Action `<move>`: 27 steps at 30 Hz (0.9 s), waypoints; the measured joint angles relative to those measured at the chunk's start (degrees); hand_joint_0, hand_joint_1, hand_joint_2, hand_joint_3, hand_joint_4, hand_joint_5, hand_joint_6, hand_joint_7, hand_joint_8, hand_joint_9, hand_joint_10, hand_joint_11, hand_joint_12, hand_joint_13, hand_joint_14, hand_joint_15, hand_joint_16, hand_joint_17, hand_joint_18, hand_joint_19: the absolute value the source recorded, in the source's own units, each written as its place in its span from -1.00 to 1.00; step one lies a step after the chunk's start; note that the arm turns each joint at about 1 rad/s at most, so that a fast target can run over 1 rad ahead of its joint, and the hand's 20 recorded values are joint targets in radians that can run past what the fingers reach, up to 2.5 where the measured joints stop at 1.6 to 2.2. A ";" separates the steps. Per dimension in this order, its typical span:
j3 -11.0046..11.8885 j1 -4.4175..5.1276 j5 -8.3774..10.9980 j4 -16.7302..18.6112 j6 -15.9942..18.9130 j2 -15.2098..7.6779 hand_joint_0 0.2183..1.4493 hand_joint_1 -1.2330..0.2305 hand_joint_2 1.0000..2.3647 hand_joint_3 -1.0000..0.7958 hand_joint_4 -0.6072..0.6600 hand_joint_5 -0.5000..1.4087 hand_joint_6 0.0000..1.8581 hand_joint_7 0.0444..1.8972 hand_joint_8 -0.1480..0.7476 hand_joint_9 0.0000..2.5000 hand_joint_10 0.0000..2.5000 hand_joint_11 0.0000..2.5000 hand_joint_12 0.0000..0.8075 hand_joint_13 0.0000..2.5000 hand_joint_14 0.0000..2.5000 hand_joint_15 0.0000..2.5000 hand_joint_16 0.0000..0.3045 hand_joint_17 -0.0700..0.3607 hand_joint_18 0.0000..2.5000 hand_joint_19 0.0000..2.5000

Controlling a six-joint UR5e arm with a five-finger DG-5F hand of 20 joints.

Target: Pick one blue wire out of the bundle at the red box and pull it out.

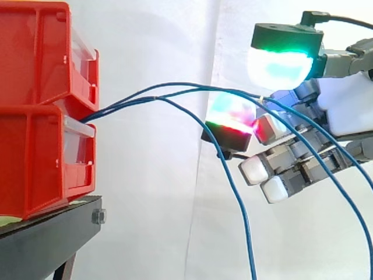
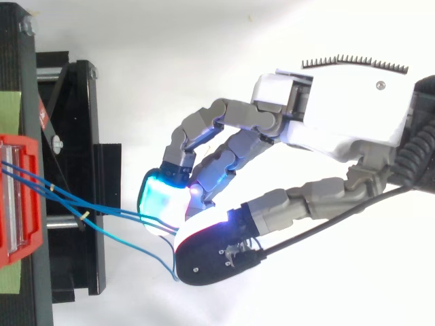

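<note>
Two stacked red plastic bins (image 1: 35, 146), glossy and hard-edged, sit on a black metal stand (image 1: 49, 233). The grey-and-white jointed hand (image 2: 340, 115) has its thick glowing pads (image 1: 280, 65) apart, visibly pinching no strand of the thin, slack blue wires (image 1: 152, 98). All strands root at the bins' front, so the pulling remains.

The thin blue wires (image 1: 152, 98) slip into the lower red plastic bin (image 1: 35, 157) at 9 o'clock of the side view, their ends hidden inside, and run off that view's bottom edge at 5 o'clock. From above, glare at 7 o'clock swallows them where they meet the grey-and-white robot hand (image 2: 340, 102), so any grip cannot be told.
</note>
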 measured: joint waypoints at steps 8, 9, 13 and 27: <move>0.00 0.00 -0.01 -0.02 0.05 0.00 -0.36 -0.45 -0.97 -0.12 0.05 -0.64 0.01 -0.20 -0.11 -0.11 -0.98 -0.33 -0.12 -0.37 -0.98 -0.58 -0.62 -0.07 -0.60 -0.52; 0.00 0.00 -0.02 -0.02 0.05 0.00 -0.36 -0.44 -0.97 -0.11 0.05 -0.64 0.01 -0.19 -0.12 -0.10 -0.98 -0.33 -0.11 -0.36 -0.98 -0.58 -0.62 -0.07 -0.59 -0.51; 0.00 0.02 -0.07 -0.01 0.05 0.01 -0.37 -0.39 -0.98 -0.13 0.08 -0.63 0.00 -0.19 -0.10 -0.07 -0.98 -0.35 -0.09 -0.35 -0.98 -0.58 -0.60 -0.04 -0.57 -0.51; 0.00 0.01 -0.09 0.00 0.05 0.00 -0.39 -0.32 -0.98 -0.24 0.14 -0.60 -0.04 -0.09 -0.12 -0.03 -0.98 -0.36 -0.11 -0.34 -0.98 -0.58 -0.62 -0.07 -0.58 -0.50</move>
